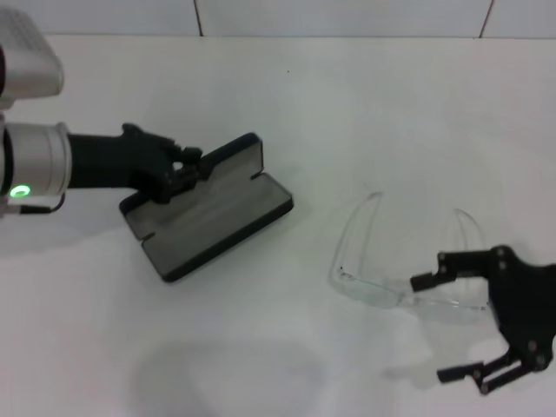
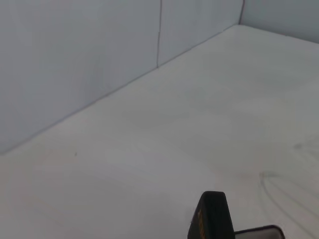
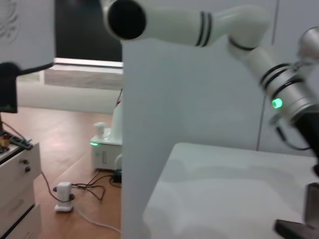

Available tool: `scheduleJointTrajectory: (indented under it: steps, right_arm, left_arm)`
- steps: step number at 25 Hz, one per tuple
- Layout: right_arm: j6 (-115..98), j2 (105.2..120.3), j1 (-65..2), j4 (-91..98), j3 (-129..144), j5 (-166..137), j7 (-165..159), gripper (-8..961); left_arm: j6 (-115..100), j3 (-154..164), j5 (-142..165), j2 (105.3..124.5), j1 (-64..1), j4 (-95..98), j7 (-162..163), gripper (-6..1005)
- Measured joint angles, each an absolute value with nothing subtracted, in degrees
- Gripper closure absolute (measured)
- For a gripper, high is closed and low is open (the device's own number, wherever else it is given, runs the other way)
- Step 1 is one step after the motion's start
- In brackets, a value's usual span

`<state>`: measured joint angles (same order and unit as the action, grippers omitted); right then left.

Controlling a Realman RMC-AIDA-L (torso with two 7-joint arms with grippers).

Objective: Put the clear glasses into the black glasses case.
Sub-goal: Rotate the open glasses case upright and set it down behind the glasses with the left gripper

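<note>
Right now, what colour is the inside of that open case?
Grey, inside the black glasses case; the shell is black. The head view shows it best.

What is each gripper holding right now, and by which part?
The left gripper grips the black glasses case by its raised lid edge. The right gripper is open above the clear glasses, not gripping them.

The left gripper point(image 1: 184, 170) reaches in from the left, fingers together, while the right gripper point(image 1: 439, 328) gapes wide.

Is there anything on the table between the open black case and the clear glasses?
No. In the head view, only bare white table separates the case from the glasses.
</note>
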<state>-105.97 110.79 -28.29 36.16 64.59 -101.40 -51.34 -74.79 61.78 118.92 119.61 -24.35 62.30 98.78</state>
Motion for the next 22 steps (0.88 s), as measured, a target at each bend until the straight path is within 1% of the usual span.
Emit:
scheduleJointTrajectory:
  steps: [3,6,15,22]
  right_arm:
    - [-106.2,112.11,-27.8,36.5,64.6,-102.8,-50.3,81]
    - [-106.1,113.33,-27.6,36.0,64.7,-104.6,-49.6,80]
    - [-105.9,113.78,-26.3,35.6,64.1,-104.5,-47.6,81]
    - [-105.9,113.9,-25.7,35.5,64.1,-104.5,-47.5,80]
  left_arm:
    - [-74.7,61.9,118.9,119.58,-26.9,62.1,97.9,779]
    - [-74.7,62.2,120.0,119.53,-30.0,61.4,97.4,780]
    - [-73.9,65.4,120.0,119.73,-33.2,61.1,89.2,785]
    - [-67.2,75.1,119.0,119.76,-33.7,59.8,85.9,789]
